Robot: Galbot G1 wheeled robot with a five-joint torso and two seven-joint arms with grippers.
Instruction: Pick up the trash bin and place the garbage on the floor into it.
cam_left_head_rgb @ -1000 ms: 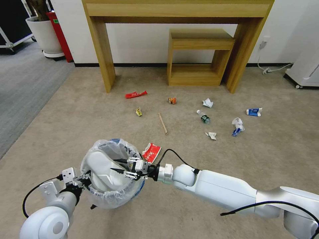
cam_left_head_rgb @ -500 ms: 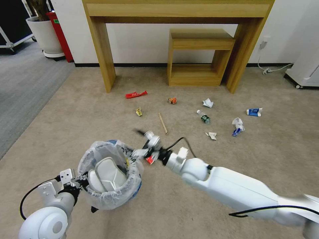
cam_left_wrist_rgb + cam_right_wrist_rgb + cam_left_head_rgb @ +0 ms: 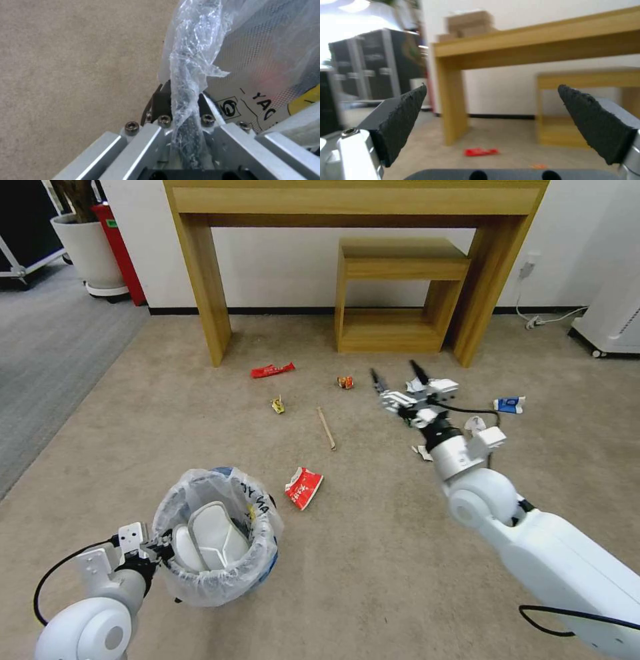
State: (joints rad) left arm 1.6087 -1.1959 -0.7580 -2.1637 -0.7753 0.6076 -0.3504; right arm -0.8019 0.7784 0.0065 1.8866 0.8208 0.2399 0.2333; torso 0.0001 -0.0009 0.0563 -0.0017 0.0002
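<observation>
Holding bin (image 3: 215, 543) by its bagged rim, left hand (image 3: 155, 548) pinched on plastic at lower left, bin near floor (image 3: 373, 553). Already inside: a white tray-like piece; judged part-filled. Reaching out over far litter, right hand (image 3: 400, 383) spread and empty, fingers (image 3: 405, 117) wide apart. Lying loose on carpet: red wrapper (image 3: 303, 488) just beside bin, stick (image 3: 326, 427), long red wrapper (image 3: 272, 370), blue-white packet (image 3: 509, 405), small yellow and orange bits. Judged well short of done.
</observation>
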